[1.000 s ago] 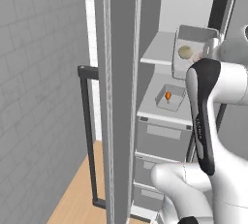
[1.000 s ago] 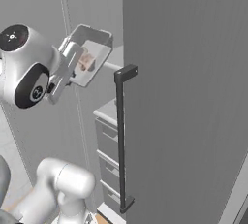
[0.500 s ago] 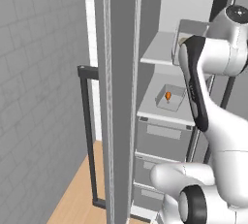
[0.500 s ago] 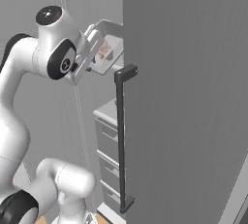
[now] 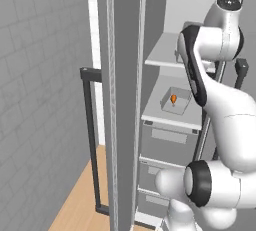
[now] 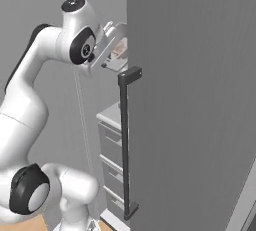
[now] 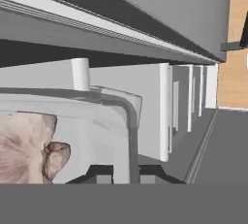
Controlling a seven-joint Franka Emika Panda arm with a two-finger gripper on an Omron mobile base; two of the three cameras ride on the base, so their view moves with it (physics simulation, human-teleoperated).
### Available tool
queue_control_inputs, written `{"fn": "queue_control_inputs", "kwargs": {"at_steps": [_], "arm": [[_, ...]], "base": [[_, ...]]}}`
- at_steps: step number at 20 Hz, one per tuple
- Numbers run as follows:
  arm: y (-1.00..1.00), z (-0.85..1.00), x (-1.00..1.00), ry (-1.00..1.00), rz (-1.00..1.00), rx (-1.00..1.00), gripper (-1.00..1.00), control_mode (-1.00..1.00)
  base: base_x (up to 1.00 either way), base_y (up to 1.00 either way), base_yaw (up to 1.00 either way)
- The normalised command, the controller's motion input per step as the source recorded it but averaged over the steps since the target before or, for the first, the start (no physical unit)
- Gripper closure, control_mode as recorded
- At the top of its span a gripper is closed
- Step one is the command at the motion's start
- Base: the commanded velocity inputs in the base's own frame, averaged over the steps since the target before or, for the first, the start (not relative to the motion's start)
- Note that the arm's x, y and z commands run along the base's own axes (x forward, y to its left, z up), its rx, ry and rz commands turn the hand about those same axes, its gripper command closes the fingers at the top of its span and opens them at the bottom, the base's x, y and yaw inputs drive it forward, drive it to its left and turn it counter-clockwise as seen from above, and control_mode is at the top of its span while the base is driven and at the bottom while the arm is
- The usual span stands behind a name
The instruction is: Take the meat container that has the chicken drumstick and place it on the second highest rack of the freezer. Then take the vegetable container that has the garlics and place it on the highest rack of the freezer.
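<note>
My gripper (image 6: 106, 58) is shut on the rim of the vegetable container (image 6: 119, 49), a grey tray held tilted and high beside the open freezer (image 5: 165, 5). The pale garlics (image 7: 26, 145) lie inside it, close to my gripper (image 7: 127, 175) in the hand view. In the left base view my arm reaches in at the level of the highest rack (image 5: 162, 55). Below it, the meat container (image 5: 181, 106) with the chicken drumstick (image 5: 173, 98) sits on the second highest rack (image 5: 157, 116).
The freezer's open door (image 5: 122, 100) with its black bar handle (image 5: 90, 140) stands edge-on to the left. Grey drawers (image 5: 167, 142) sit under the shelves. A large grey door (image 6: 200, 100) with a black handle (image 6: 125, 140) hides the container's right part.
The arm has swung further towards the freezer, carrying the vegetable container along at about the height of the upper shelf. The meat container has stayed put.
</note>
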Motion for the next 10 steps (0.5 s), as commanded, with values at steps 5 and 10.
{"fn": "queue_control_inputs", "kwargs": {"at_steps": [5,10], "arm": [[-0.08,-0.38,0.68,0.06,0.00,0.00,1.00,-1.00],[-0.18,-0.27,0.44,0.10,0.00,0.00,1.00,-1.00]], "base": [[0.00,0.00,0.00],[0.00,0.00,0.00]]}}
